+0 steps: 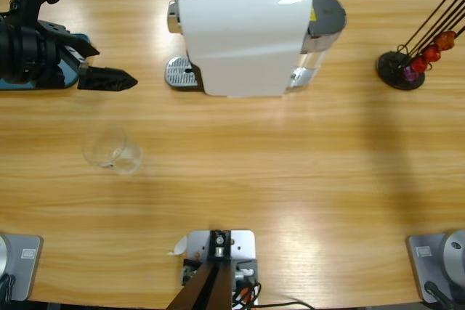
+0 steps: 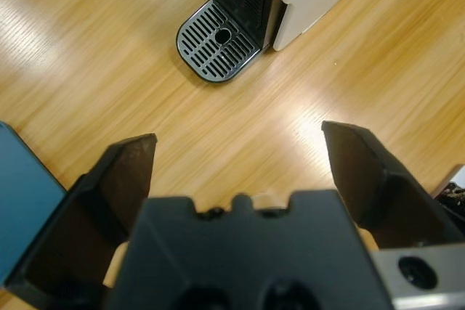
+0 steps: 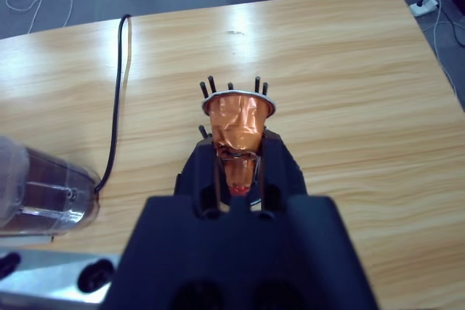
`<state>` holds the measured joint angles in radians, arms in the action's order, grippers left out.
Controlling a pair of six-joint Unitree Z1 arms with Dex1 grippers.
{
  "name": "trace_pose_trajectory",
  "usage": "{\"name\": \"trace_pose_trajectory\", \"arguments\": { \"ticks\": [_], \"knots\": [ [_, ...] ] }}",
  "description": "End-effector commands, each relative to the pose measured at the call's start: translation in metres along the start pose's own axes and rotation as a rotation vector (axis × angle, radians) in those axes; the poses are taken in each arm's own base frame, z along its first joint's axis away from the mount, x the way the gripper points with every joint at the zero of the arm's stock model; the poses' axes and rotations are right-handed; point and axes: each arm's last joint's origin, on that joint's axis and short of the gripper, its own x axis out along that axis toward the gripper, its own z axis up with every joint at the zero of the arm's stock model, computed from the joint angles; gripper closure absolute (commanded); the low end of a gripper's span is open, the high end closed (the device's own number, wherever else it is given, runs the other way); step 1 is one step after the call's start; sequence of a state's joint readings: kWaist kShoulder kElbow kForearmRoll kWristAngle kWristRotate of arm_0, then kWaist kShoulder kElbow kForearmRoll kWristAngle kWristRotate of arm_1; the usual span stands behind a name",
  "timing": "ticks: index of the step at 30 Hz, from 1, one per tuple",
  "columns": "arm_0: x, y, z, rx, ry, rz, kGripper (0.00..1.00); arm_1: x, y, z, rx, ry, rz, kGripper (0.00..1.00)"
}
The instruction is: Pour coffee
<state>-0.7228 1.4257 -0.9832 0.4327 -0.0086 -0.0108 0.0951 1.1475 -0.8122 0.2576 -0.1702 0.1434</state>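
Note:
A clear empty-looking glass [image 1: 112,152] stands on the table at the left; I cannot make out any coffee in it. Beyond it my left gripper [image 1: 129,78] hovers with its jaws wide open and nothing between them. In the left wrist view the left gripper [image 2: 238,139] points at the drip tray [image 2: 218,41] of the white coffee machine [image 1: 243,30]. My right gripper's black body [image 3: 240,252] sits close behind an orange capsule [image 3: 238,117] on a black rod stand. The right arm is outside the high view.
The capsule stand [image 1: 399,69] with red and orange capsules stands at the far right. The machine's water tank [image 3: 43,186] is beside it. A blue pad [image 2: 22,194] lies under the left arm. A black cable [image 3: 120,85] runs across the table.

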Motion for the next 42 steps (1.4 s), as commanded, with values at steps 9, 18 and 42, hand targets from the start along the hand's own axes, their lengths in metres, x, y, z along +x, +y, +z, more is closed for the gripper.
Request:
{"name": "trace_pose_trajectory", "arguments": {
  "ticks": [9,18,42],
  "knots": [
    [-0.039,-0.001,-0.035,-0.005,-0.069,-0.002,0.004,-0.073,0.108,0.005,-0.650,-0.023,0.750,0.911],
    [-0.063,0.003,-0.051,-0.008,-0.098,0.015,0.004,-0.036,0.249,0.062,-0.876,-0.024,1.003,0.906],
    [-0.059,0.008,-0.063,-0.031,-0.072,0.032,0.005,0.050,0.291,0.057,-0.923,0.072,0.920,0.904]
  ]
}}
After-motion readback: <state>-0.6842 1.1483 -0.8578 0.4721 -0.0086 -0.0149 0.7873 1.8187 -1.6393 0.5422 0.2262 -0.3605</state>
